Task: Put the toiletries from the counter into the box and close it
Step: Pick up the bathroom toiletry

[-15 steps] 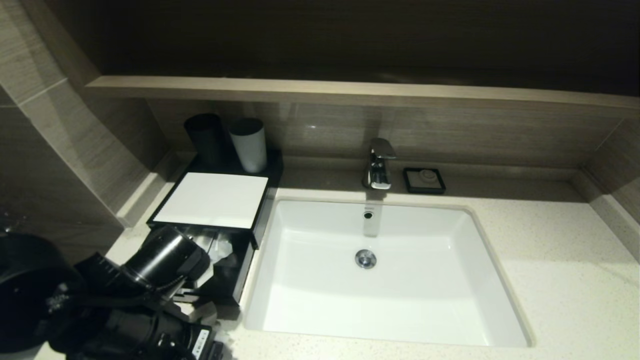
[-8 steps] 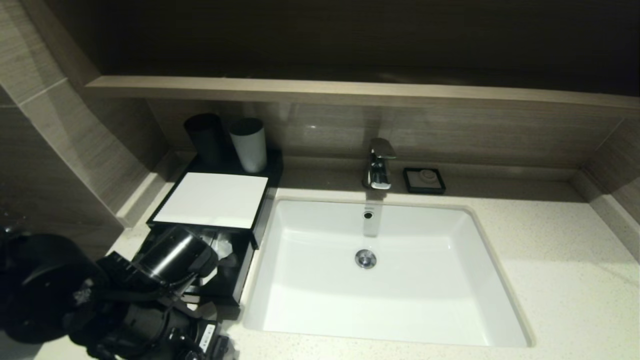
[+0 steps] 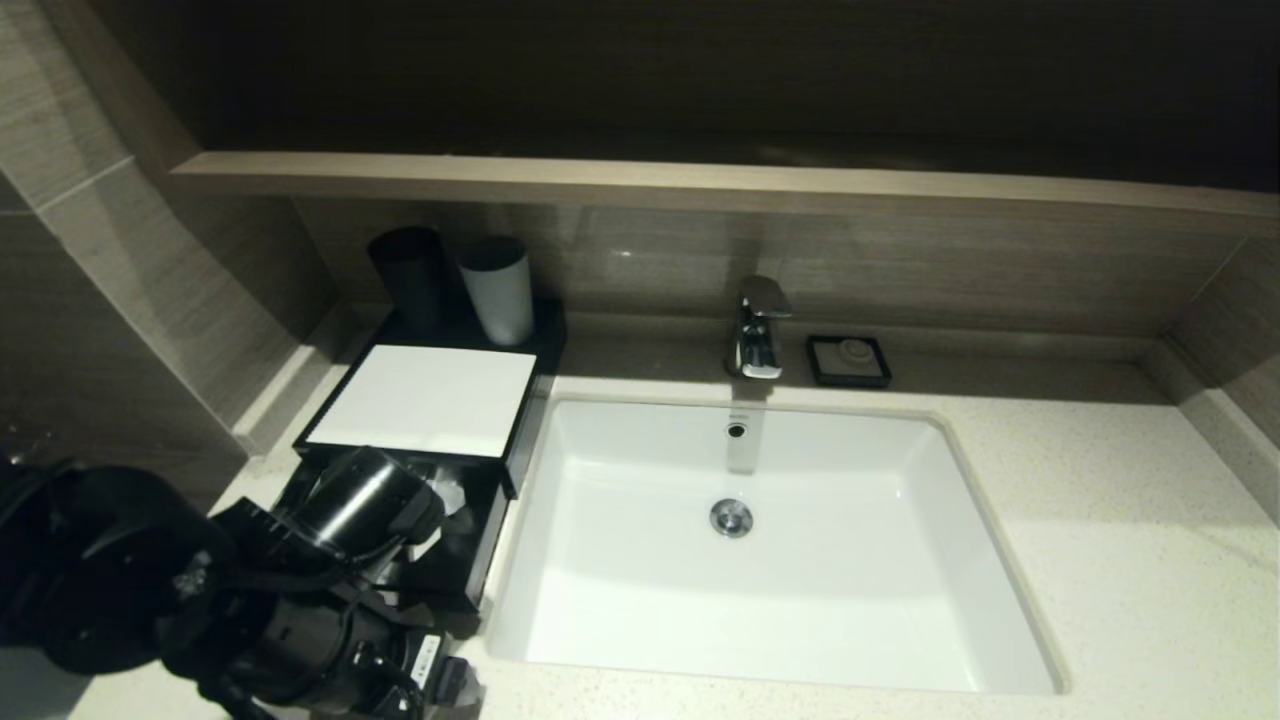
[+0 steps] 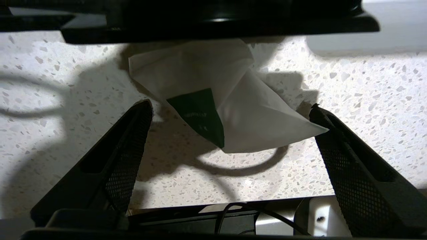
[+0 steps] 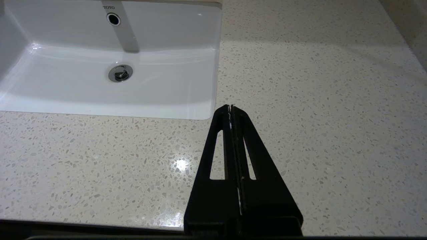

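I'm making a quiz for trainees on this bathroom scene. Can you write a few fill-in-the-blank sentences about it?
1. The left gripper hangs over a white sachet with its fingers ____.
2. The sachet's label is ____.
3. The right gripper is ____ above the counter.
4. Behind the box stand ____ cups.

Missing words: open; green; shut; two

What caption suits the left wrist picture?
Open left gripper poised around a white sachet on the speckled counter.
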You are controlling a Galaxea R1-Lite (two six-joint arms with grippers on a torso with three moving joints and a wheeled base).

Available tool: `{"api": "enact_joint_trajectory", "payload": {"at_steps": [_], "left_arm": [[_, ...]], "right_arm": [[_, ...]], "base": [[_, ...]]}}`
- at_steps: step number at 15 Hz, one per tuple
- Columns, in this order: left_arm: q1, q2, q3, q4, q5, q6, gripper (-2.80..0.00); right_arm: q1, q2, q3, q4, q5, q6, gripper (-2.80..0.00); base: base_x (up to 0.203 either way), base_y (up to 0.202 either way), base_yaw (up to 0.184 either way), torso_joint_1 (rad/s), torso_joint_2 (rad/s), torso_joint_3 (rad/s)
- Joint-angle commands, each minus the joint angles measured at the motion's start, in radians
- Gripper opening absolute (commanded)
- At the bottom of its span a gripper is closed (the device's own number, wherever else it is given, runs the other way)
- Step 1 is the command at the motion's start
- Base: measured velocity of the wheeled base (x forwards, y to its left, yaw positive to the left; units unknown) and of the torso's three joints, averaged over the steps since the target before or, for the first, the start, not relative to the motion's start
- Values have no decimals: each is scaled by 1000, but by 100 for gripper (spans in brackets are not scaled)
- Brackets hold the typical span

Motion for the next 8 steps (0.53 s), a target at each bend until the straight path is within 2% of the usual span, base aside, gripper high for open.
{"api": "enact_joint_trajectory", "payload": {"at_steps": [1, 4, 8], "left_arm": [[2, 2, 0, -9, 1, -1, 0], [2, 10, 0, -20, 35, -1, 0], [2, 6, 0, -23, 39, 14, 0]], "right_arm": [[0, 0, 0, 0, 0, 0, -280], [0, 0, 0, 0, 0, 0, -280], [0, 0, 0, 0, 0, 0, -280]], "base": [[0, 0, 0, 0, 0, 0], [0, 0, 0, 0, 0, 0], [0, 0, 0, 0, 0, 0]]}}
